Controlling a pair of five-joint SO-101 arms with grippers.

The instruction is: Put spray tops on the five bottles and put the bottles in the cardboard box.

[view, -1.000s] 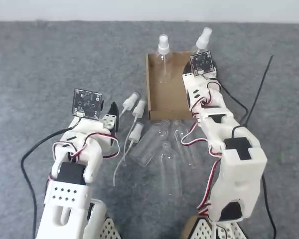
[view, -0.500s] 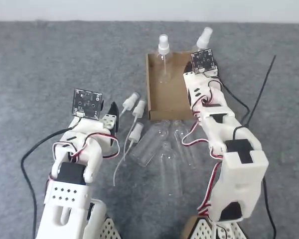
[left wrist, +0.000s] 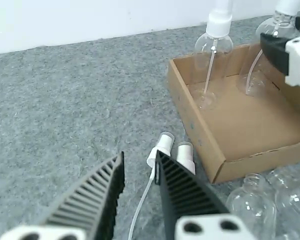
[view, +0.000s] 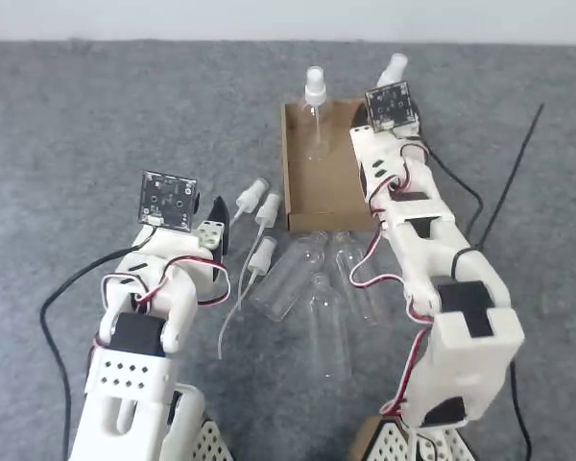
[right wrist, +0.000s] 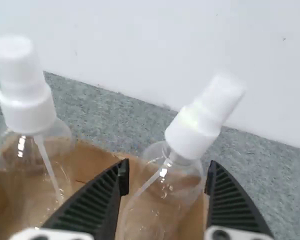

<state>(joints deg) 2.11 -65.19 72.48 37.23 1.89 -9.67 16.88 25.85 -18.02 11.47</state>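
The left tool point(left wrist: 139, 159) hangs open over three loose spray tops point(view: 259, 216) mid-worktop. Three uncapped bottles point(view: 324, 307) lie just beside the near wall of the cardboard box point(view: 290, 178), which sits toward the far edge. In the box, one capped bottle point(view: 316, 101) stands upright. The right tool point(right wrist: 167, 172) is open, its jaws either side of a tilted capped bottle point(right wrist: 190, 130).
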